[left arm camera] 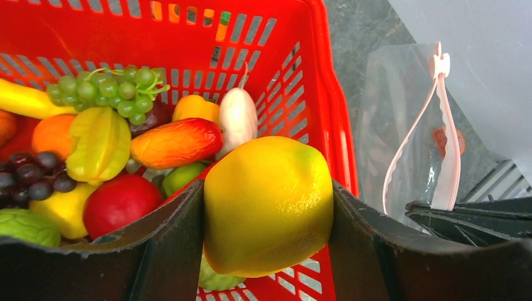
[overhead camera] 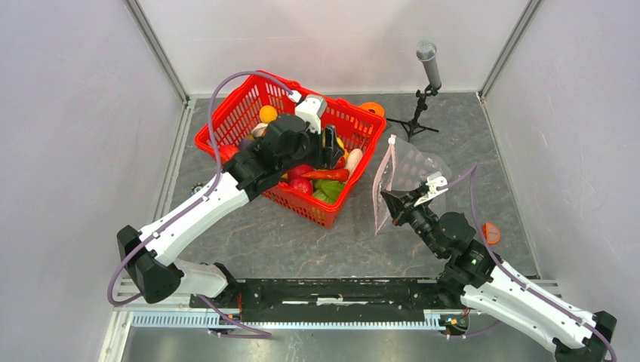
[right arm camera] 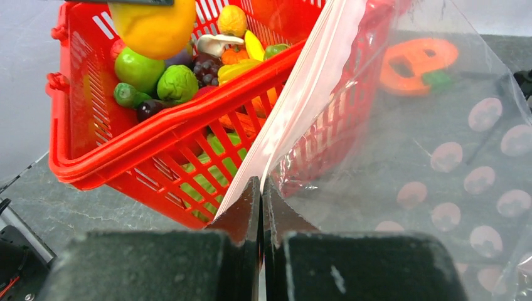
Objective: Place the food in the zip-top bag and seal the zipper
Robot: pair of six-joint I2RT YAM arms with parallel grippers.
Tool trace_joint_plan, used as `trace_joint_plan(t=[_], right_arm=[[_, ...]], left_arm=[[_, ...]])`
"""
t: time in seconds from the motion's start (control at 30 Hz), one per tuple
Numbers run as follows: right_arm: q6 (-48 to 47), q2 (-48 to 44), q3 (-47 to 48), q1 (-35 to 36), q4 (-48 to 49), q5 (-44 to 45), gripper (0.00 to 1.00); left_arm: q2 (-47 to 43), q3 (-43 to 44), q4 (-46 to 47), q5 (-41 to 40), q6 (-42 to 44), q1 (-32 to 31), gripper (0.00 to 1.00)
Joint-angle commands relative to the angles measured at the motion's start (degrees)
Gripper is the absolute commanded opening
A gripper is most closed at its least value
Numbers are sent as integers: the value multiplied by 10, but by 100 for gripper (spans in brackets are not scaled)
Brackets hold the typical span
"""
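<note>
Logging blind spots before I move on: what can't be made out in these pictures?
Top view: how the left gripper holds the lemon, hidden by its wrist.
Left wrist view: whatever lies under the top food in the basket.
Right wrist view: the bag, its far side cut off by the right edge.

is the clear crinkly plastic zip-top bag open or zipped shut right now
Open: in the left wrist view its two pale-pink zipper strips bow apart, joined only at the slider. The right gripper pinches one edge.

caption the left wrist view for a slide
Left gripper holds a yellow toy fruit over the red basket, open zip-top bag beside it
</note>
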Motion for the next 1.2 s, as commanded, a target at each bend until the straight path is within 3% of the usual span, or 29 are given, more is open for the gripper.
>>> trace_joint_plan(t=[0.0, 0.23, 0.53, 0.7, 0.83, 0.97, 1.07, 1.17], right_arm=[[-36, -9, 33, 1, 37, -34, 0], [-78, -14, 103, 1, -35, -66, 0], [-67, -27, 104, 1, -37, -60, 0], [-73, -10, 95, 1, -30, -63, 0], [-79, 6, 94, 1, -25, -71, 0], [-91, 13, 91, 1, -23, -68, 0], [-97, 17, 91, 1, -26, -71, 0], [-104, 16, 89, 1, -21, -87, 0]], left_arm=[[-34, -39, 86, 88, -7, 2, 39], [-64, -68, 206, 270, -53, 2, 40], [-37, -69, 322, 459, -123, 2, 40], [-10, -61, 333, 468, -140, -14, 38], [-3, -51, 302, 459, -94, -29, 37], [-11, -48, 285, 514, -33, -37, 35], [-37, -61, 237, 549, 79, -46, 36], [-51, -69, 157, 470, 223, -67, 35]])
